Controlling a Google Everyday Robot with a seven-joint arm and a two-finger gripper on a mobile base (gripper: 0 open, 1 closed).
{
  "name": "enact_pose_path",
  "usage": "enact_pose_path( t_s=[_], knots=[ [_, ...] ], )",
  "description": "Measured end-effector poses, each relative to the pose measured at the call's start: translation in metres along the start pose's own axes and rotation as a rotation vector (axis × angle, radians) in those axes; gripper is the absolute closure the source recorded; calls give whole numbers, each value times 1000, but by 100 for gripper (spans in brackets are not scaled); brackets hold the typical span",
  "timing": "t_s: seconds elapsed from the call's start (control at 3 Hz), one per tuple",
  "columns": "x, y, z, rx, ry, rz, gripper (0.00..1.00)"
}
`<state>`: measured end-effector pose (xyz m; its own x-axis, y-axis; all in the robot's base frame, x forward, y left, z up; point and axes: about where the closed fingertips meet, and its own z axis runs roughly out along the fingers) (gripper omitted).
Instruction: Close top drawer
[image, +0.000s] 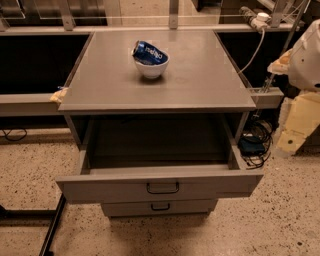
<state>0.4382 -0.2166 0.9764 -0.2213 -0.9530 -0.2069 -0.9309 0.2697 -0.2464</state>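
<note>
Top drawer (160, 187) hangs open below bench (200, 80) front edge; gripper (298, 119) at right edge, fully open, should push drawer front squarely at centre.

Drawer front (161, 188) free; tool (296, 124) perhaps right.

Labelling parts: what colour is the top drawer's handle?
Dark, nearly black: the handle on the top drawer, camera view. The gripper is at the right edge.

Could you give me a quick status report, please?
Tool at right edge, off the drawer. Top drawer stands open. No obstruction seen at its front.
</note>
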Motion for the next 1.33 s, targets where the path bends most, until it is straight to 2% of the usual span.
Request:
enact_pose_path(
  t_s=[0.33,0.67,1.0,1.33],
  knots=[
    [0,0,0,0,0,0,0],
    [5,11,24,-9,-51,13,18],
    [16,46,84,-62,-180,35,41],
    [19,70,158,-108,-329,48,65]
  ],
)
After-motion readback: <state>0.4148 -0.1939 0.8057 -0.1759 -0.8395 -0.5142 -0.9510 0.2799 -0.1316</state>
